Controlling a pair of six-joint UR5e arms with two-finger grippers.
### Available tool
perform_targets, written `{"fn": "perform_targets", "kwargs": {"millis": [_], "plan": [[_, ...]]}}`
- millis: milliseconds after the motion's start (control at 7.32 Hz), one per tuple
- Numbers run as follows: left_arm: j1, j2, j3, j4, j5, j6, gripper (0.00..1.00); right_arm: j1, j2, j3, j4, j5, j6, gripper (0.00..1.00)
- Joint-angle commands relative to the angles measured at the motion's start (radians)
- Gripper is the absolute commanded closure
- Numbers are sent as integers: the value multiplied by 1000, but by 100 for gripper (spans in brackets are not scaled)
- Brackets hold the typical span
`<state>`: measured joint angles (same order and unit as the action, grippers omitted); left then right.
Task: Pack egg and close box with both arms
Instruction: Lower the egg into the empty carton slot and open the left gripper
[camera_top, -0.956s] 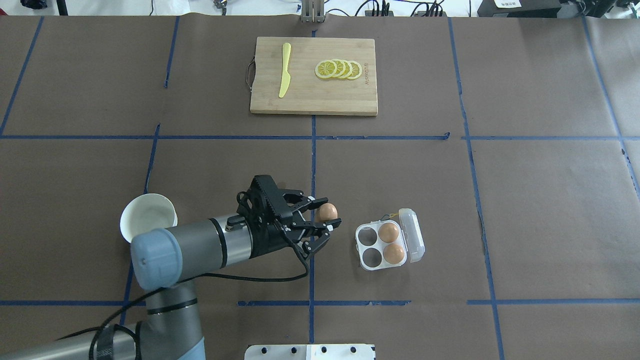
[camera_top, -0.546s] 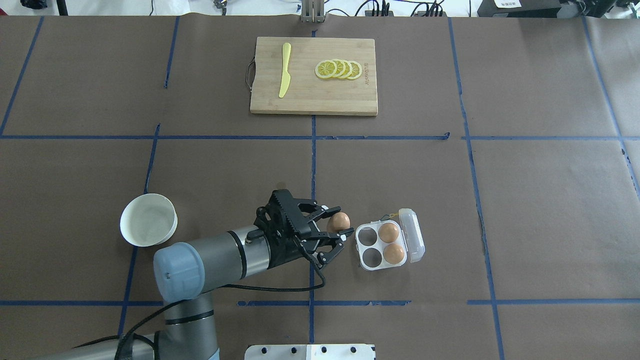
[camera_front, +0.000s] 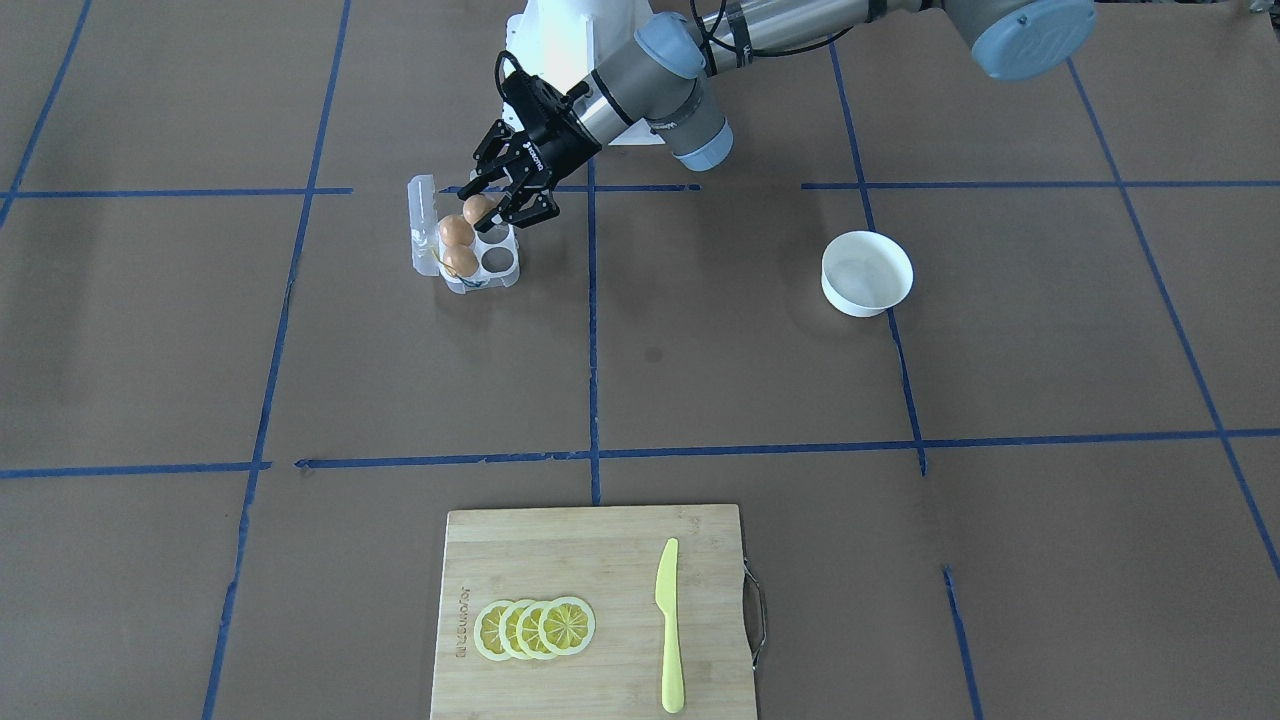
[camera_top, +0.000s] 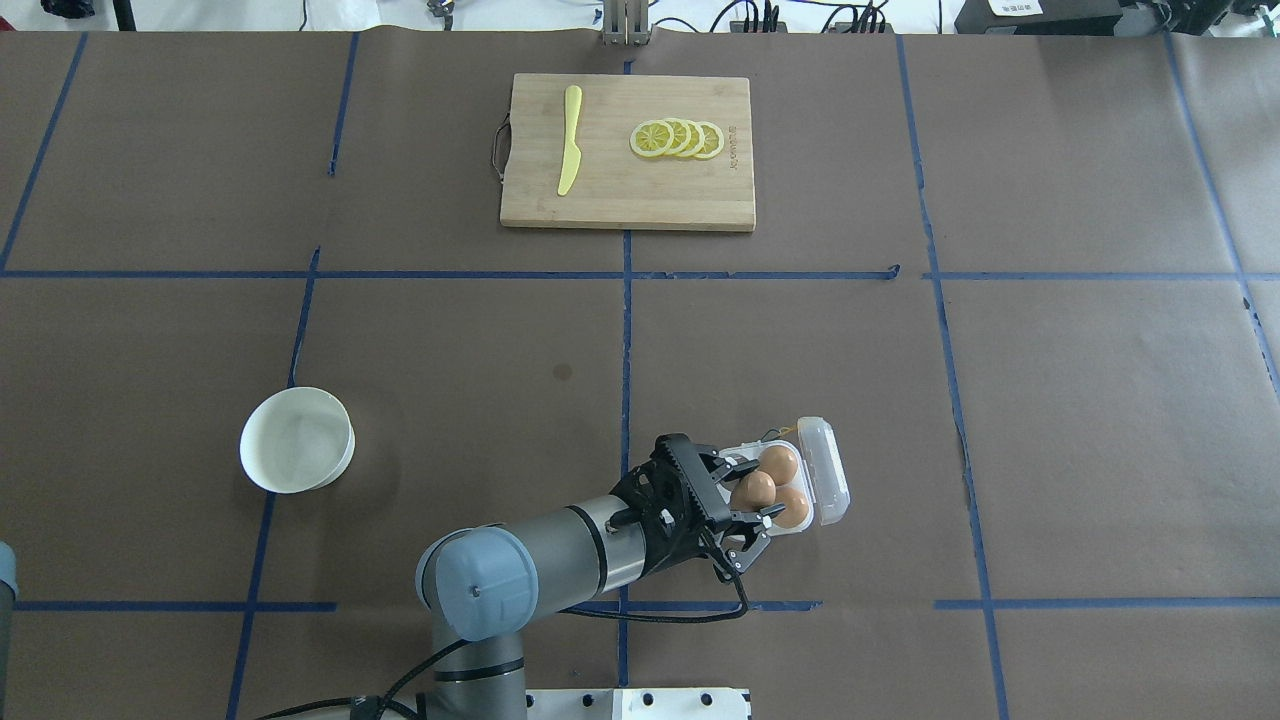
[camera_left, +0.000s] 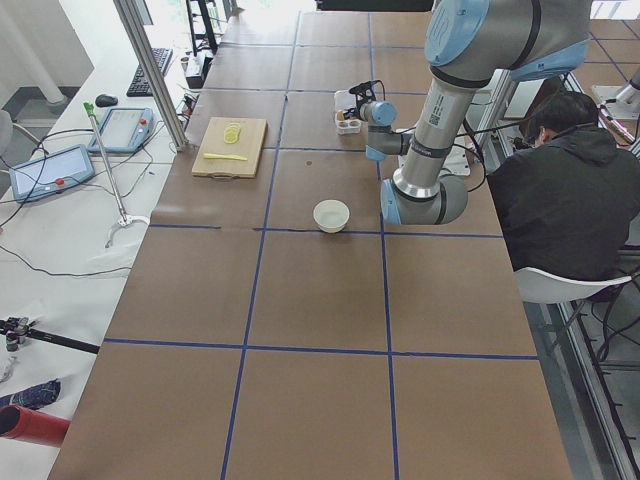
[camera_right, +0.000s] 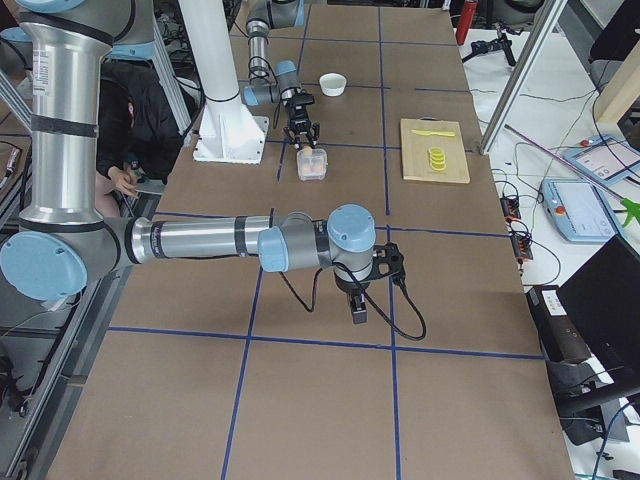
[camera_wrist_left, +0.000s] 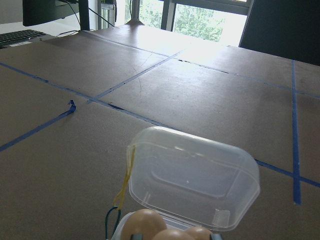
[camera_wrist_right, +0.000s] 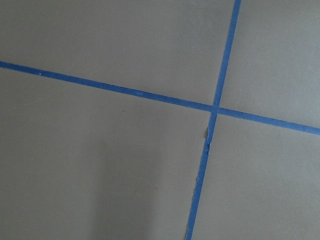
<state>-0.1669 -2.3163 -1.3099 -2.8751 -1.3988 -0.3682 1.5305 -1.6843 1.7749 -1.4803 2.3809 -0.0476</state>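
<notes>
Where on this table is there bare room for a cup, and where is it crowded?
Free: the stretch between bowl and cutting board, and the paper right of the box. Crowded: around the box, where the left gripper holds the egg.

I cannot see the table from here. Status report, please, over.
Left claw shut on egg, over the box. Right claw far off, open or shut unclear. Lid open, two eggs inside, nothing seen in the way.
</notes>
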Motion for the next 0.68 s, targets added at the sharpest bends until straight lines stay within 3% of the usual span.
{"fn": "perform_targets", "kwargs": {"millis": [0, 137, 273, 410, 546], "plan": [[4, -3, 5, -12, 0, 0, 75, -1, 0, 0, 0, 0, 0, 0], [4, 3, 1, -13, 0, 0, 63, -1, 0, 0, 0, 0, -2, 0], [3, 3, 0, -15, 0, 0, 43, -1, 0, -2, 0, 0, -2, 0], [3, 6, 0, -16, 0, 0, 31, 0, 0, -2, 0, 1, -2, 0], [3, 8, 0, -16, 0, -1, 12, -1, 0, -3, 2, 1, -2, 0]]}}
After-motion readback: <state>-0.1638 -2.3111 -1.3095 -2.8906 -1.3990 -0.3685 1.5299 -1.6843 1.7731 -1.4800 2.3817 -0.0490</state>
